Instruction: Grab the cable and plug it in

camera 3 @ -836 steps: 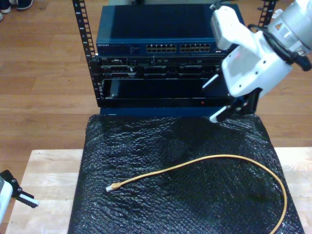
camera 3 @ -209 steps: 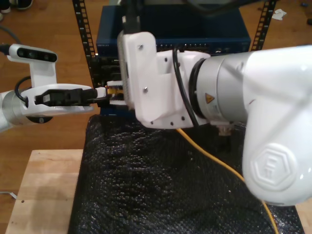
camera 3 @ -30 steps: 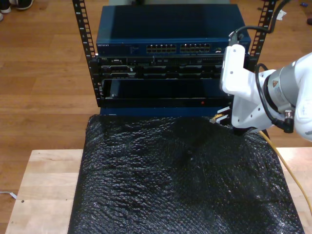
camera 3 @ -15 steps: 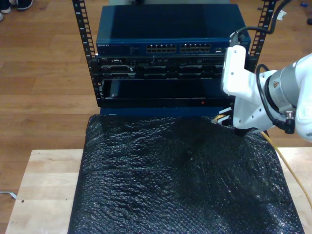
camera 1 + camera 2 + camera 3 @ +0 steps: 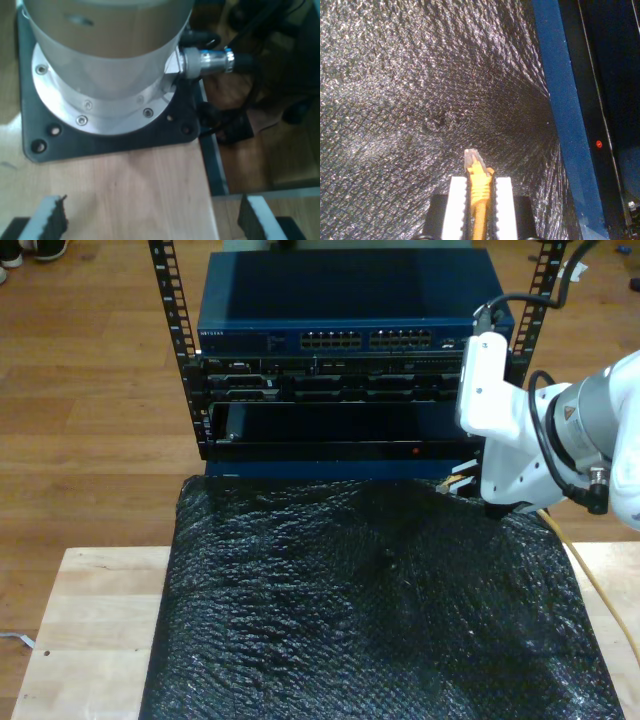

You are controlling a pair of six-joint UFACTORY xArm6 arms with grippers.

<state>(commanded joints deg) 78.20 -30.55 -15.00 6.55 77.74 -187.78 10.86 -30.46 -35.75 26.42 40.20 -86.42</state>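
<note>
Black bubble mat [image 5: 350, 610], my second claw [image 5: 480, 197] clamping cable [image 5: 479, 182], plug ahead.

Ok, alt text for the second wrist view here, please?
My second gripper is shut on the orange-yellow cable, its clear plug sticking out past the white fingers. Beneath lies crinkled black bubble wrap, bordered by a blue rack edge.

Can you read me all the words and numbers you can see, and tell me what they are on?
Nothing here can be read for sure.
Blue network switch: small pale print at its front edge, at the exterior view's left, too small and blurred to read.
Arm at the exterior view's right: a small yellow warning triangle sign, no readable words.
Black rack unit: a red light, no text.
</note>
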